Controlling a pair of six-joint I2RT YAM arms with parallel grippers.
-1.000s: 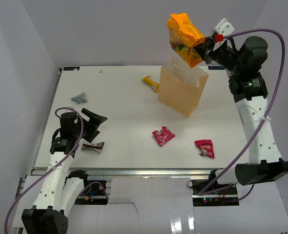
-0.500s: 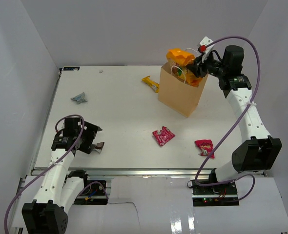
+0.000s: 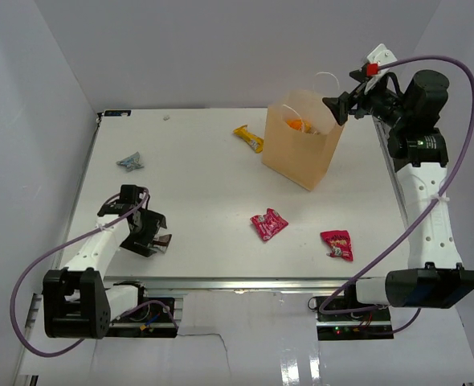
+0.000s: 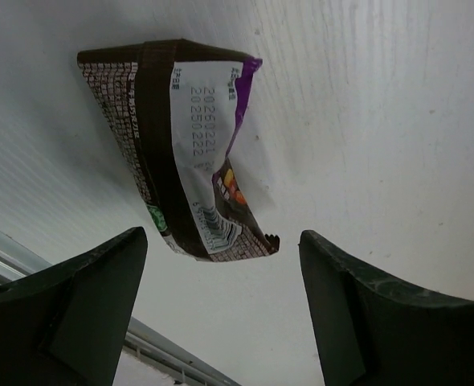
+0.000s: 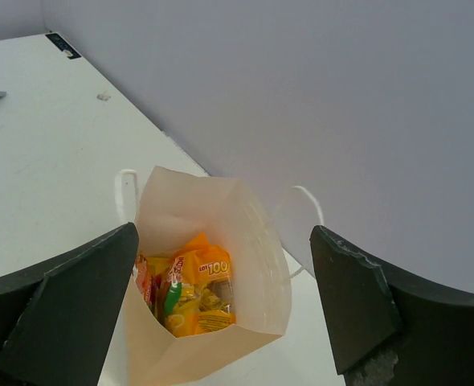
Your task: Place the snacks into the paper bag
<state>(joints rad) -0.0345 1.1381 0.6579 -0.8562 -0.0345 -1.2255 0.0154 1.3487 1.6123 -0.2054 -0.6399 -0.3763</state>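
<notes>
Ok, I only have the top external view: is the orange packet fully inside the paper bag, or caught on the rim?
Observer: Fully inside. The right wrist view shows the orange packet lying deep in the paper bag, well below the rim.
Operator: Is that arm holding anything?
Observer: No, the right pincer is open and empty, above the bag's mouth.
Operator: And the other arm?
Observer: The left pincer is open, its fingers on either side of one end of a crumpled brown-and-white packet on the table, barcode side up, not gripped.
</notes>
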